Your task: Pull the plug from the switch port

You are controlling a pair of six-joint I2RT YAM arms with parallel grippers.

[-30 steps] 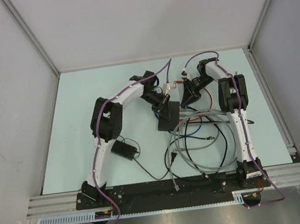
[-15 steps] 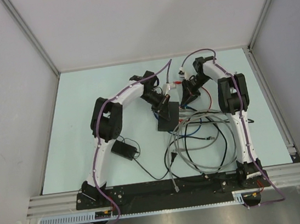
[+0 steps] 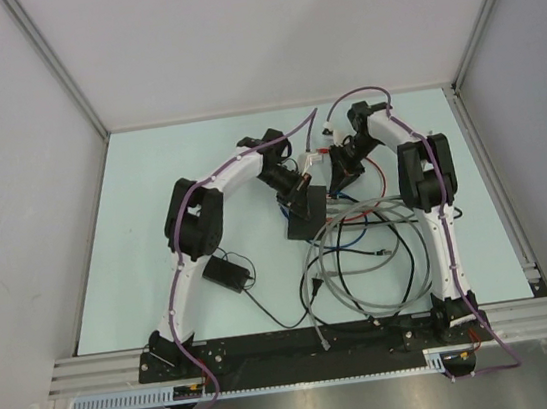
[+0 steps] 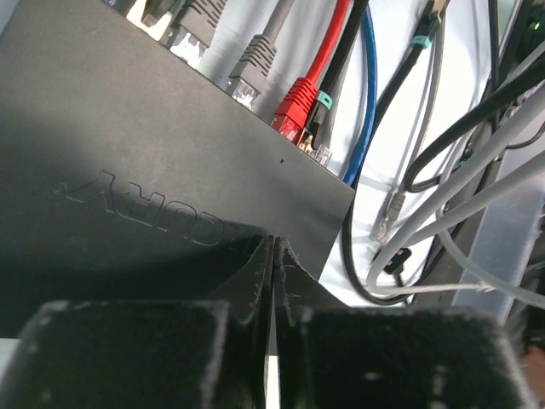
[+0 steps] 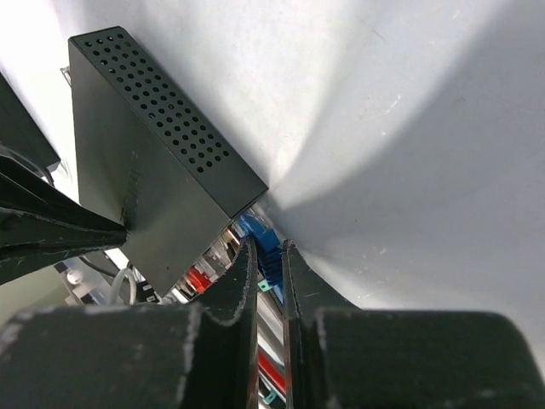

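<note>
Black switch (image 5: 162, 183), blue plug (image 5: 254, 232) in port

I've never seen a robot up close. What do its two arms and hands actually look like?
The left arm and right arm match: white tubes joined by chunky black joints, a purple cable running along each. The left hand and right hand each have two matte-black fingers, blocky at the root, tapering to thin, scuffed tips.

Plug (image 5: 254, 228) at right tool (image 5: 268, 245) unclear
</note>
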